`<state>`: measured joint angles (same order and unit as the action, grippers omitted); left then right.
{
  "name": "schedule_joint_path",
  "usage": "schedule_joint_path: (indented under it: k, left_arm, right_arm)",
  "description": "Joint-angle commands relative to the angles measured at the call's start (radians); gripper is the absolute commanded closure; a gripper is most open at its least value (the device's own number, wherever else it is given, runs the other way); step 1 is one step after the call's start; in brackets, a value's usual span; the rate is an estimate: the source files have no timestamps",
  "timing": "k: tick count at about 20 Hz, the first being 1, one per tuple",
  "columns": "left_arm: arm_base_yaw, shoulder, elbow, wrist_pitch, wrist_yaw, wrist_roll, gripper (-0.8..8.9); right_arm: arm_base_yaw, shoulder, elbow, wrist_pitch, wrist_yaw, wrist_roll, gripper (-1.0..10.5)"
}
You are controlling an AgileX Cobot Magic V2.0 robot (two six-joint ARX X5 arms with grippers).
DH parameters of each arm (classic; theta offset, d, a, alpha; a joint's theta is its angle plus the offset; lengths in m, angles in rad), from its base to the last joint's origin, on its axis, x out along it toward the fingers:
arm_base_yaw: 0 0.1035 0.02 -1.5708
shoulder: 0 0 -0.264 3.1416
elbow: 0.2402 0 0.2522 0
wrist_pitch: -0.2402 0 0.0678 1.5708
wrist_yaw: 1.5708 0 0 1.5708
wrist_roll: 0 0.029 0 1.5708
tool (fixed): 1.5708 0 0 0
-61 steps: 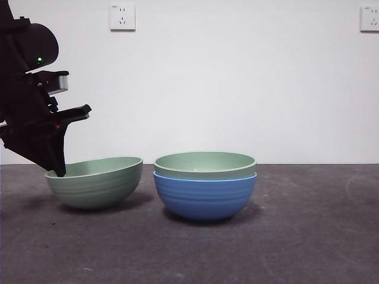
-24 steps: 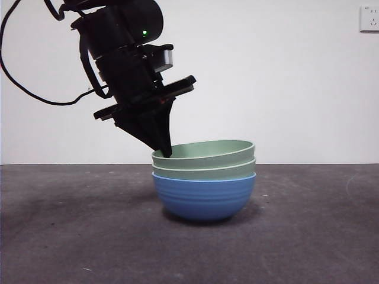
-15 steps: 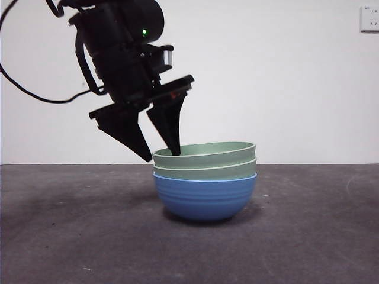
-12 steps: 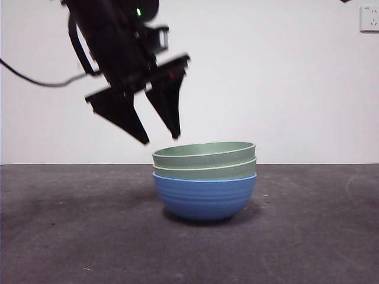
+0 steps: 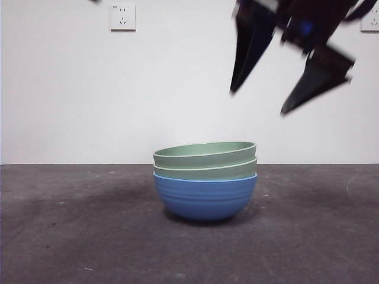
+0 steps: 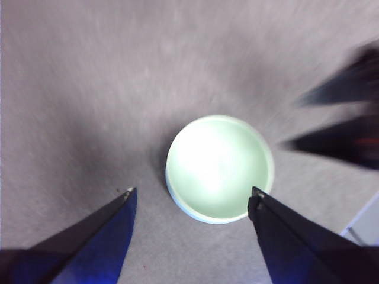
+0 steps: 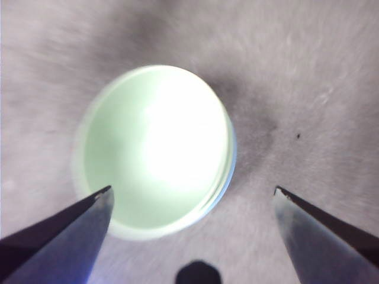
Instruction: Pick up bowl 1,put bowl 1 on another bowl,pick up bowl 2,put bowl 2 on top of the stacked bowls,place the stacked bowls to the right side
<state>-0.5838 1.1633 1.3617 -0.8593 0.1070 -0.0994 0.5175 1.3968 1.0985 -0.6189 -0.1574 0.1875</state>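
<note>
The stacked bowls stand mid-table: a pale green bowl (image 5: 204,149) sits slightly tilted in a second pale green bowl (image 5: 205,171), nested in the blue ribbed bowl (image 5: 205,198). My right gripper (image 5: 257,103) hangs open and blurred above the stack's right side, touching nothing. The right wrist view looks down into the top green bowl (image 7: 157,148), with the right gripper (image 7: 193,189) open above it. My left gripper (image 6: 192,190) is open high over the stack (image 6: 219,168). The left wrist view also catches the right gripper (image 6: 294,123) beside the bowls.
The dark grey table (image 5: 71,236) runs back to a white wall. One wall socket (image 5: 122,16) sits at the upper left and another socket (image 5: 370,18) at the upper right.
The left gripper set the second green bowl on the stack, opened, and rose out of the front view. The right gripper has come in from the upper right, open.
</note>
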Motion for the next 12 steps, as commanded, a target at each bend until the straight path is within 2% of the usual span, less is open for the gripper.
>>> schedule_joint_path:
  k: [1, 3, 6, 9, 12]
  left_arm:
    - [-0.004, -0.080, 0.003, -0.026, -0.002, -0.003, 4.90]
    - [-0.004, -0.134, 0.003, -0.046, 0.000, -0.005, 4.90]
    - [-0.004, -0.185, 0.003, -0.069, 0.000, -0.006, 4.90]
    - [-0.004, -0.193, 0.003, -0.086, 0.000, -0.006, 4.90]
    - [-0.004, -0.193, 0.003, -0.093, 0.000, -0.006, 4.90]
  right_arm:
    - [-0.014, 0.111, 0.000, 0.043, -0.002, 0.034, 5.0]
    - [-0.027, 0.185, 0.000, 0.074, -0.013, 0.044, 5.0]
    - [-0.040, 0.276, 0.000, 0.126, -0.083, 0.082, 5.1]
    - [-0.040, 0.331, 0.000, 0.142, -0.083, 0.093, 5.2]
    - [-0.039, 0.344, 0.000, 0.143, -0.106, 0.092, 7.3]
